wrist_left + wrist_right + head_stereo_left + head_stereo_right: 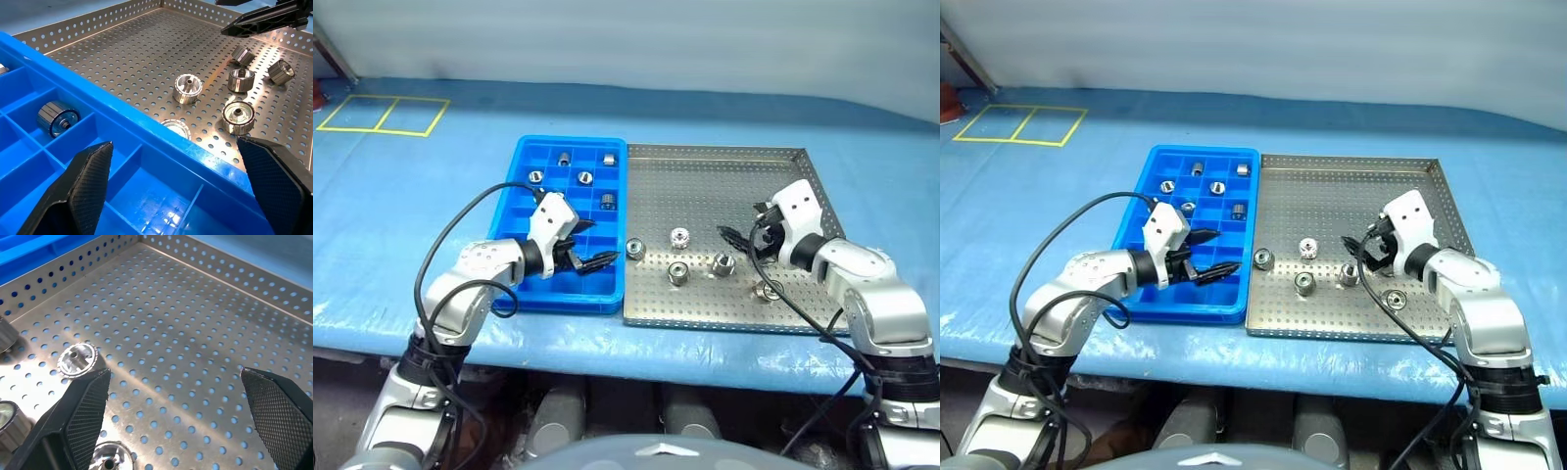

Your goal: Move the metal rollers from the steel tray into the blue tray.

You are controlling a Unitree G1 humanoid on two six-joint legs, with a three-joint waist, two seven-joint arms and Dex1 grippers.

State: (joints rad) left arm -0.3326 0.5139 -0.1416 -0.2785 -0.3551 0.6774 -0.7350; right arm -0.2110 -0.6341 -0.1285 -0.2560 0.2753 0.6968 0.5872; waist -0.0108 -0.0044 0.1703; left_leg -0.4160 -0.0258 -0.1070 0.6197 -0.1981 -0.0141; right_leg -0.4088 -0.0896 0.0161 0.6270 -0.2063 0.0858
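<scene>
Currently five metal rollers point(678, 273) in steel tray point(724, 171), five in blue tray point(523, 155).

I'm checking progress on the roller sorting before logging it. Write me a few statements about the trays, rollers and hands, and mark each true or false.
1. Five metal rollers lie in the steel tray. True.
2. The blue tray holds no rollers. False: five sit in its compartments.
3. The left hand is shut on a roller. False: it is open and holds nothing, above the blue tray.
4. The right hand is open over the steel tray. True.
</scene>
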